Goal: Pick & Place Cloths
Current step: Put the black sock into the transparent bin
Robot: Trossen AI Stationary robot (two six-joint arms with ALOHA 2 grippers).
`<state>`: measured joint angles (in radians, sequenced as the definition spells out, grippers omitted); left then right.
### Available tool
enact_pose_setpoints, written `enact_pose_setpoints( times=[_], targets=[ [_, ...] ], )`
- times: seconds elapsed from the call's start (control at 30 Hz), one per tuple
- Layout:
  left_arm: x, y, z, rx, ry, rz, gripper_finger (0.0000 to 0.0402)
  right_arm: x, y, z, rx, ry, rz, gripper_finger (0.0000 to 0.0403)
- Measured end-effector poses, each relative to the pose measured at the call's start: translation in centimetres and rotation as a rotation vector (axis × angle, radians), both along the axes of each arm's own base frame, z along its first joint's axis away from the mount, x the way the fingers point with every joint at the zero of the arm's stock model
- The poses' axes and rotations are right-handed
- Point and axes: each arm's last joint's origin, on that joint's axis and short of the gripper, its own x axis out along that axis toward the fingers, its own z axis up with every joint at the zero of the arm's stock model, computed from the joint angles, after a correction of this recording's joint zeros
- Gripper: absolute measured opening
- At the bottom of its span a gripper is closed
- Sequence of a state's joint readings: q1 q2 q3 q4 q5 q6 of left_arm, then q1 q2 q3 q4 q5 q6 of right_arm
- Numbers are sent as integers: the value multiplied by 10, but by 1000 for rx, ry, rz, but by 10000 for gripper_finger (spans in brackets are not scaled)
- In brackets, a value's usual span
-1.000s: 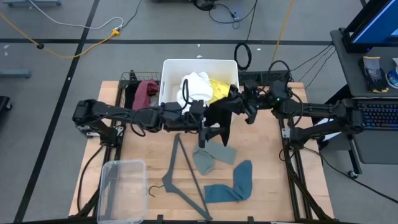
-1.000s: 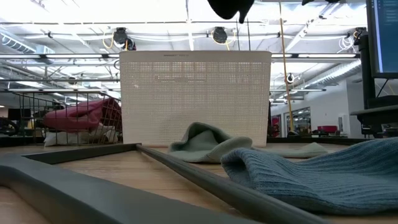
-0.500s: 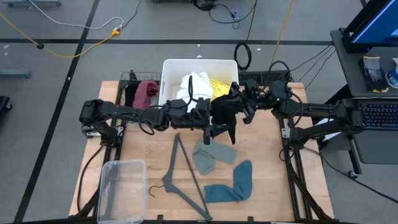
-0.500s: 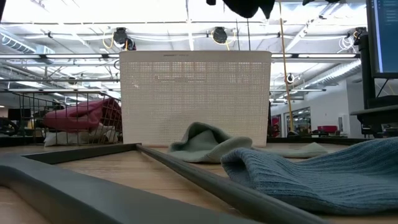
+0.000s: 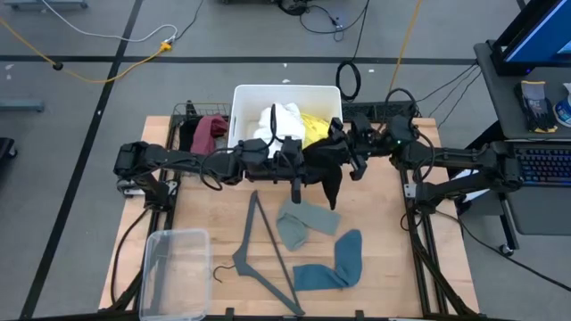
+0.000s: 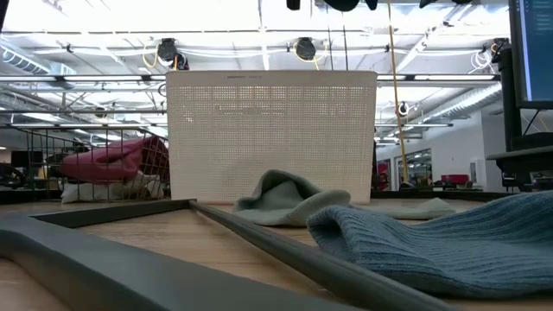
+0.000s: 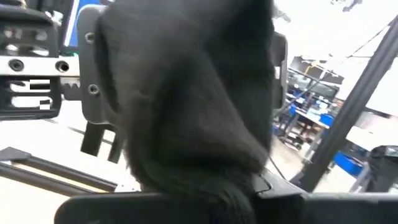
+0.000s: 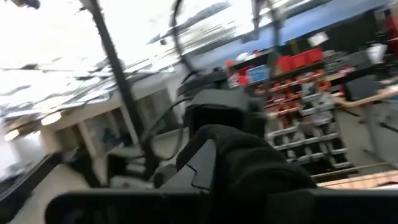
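A black cloth (image 5: 326, 166) hangs in the air in front of the white bin (image 5: 241, 96), between my two grippers. My left gripper (image 5: 303, 169) reaches it from the table's left and is shut on it. My right gripper (image 5: 343, 148) comes from the right and is shut on its upper far part. In the low view only the cloth's lowest edge (image 6: 346, 3) shows, at the top. White (image 5: 281, 123) and yellow (image 5: 314, 126) cloths lie in the bin. A sage-green cloth (image 5: 303, 223) and a teal one (image 5: 335, 263) lie flat on the table. My left gripper grips the black cloth's bunched fabric (image 7: 193, 168) between its two fingers, coming in about level from the table's left. The cloth fills the wrist view and hides the fingertips. The cloth is clear of the table. My right gripper holds a bunched part of the black cloth (image 8: 249, 165) at its fingers, coming from the table's right and pointing slightly upward. How many layers it has does not show. The cloth droops from it toward the table's near side.
A maroon cloth (image 5: 211, 134) lies in the wire basket left of the bin. A thin grey hanger (image 5: 263, 250) lies on the table near the middle. A clear plastic container (image 5: 174, 267) stands at the near left. Bare wood shows at the table's near right.
My left gripper has moved toward the table's right, up to the black cloth, and has shut on it. The cloth's hanging lower part has been drawn upward, almost out of the low view's top. My right gripper has stayed in place.
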<state>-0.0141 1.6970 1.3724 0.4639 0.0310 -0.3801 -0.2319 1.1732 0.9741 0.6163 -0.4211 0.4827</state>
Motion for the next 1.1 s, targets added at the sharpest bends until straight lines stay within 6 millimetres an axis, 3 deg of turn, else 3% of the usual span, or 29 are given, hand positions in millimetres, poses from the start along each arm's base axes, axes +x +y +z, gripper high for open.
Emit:
enact_pose_setpoints(
  times=[0.33, 0.5, 0.73, 1.1],
  targets=[
    [-3, -12, -8, -117, 133, -150, 4, -10, 4, 0, 20, 92, 295, 93],
    [-15, -24, -7, -207, 266, -179, 3, -20, 9, -1, 17, 176, 441, 140],
    [-49, -43, 9, -319, 409, -159, 1, -34, 16, -2, 5, 259, 588, 169],
    [-108, -71, 34, -628, 620, -12, 1, -47, 20, -7, -59, 281, 648, 158]
  ],
)
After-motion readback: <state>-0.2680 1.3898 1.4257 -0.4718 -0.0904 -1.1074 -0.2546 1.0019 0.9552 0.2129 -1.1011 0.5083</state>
